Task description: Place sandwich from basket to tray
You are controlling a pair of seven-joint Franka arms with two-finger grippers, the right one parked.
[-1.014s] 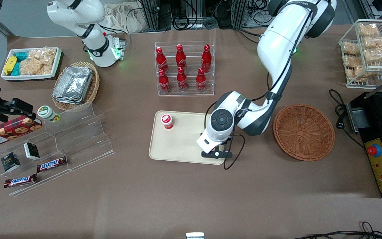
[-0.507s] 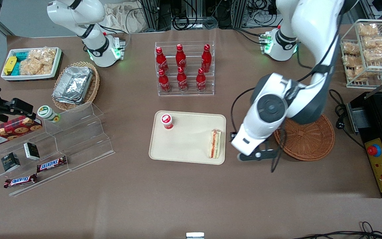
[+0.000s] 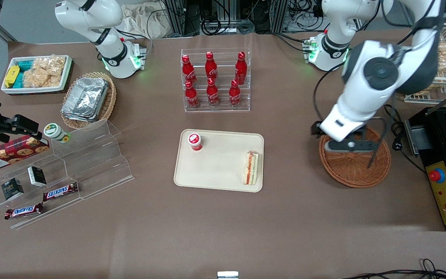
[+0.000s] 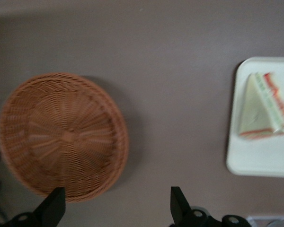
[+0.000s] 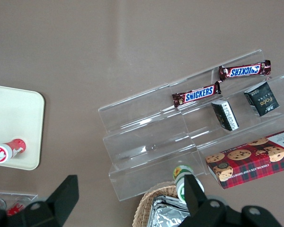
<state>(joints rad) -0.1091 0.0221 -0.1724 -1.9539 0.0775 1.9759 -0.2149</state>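
Sandwich [image 3: 251, 168] on tray [image 3: 215, 170]; gripper [image 4: 117, 204] above basket [image 3: 354, 166], fingers apart, empty.

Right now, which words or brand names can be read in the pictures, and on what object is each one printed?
"SNICKERS": on two chocolate bars on the clear plastic steps.
"fole": seemingly, on a small dark box; uncertain.
"CHOCOLATE CHIP SHORTBREAD": apparently, on the red cookie box; its white end is hard to read.
Red bottles: white script too small.
Sandwich, tray, basket: no text.
Gripper, above the basket: no readable text.
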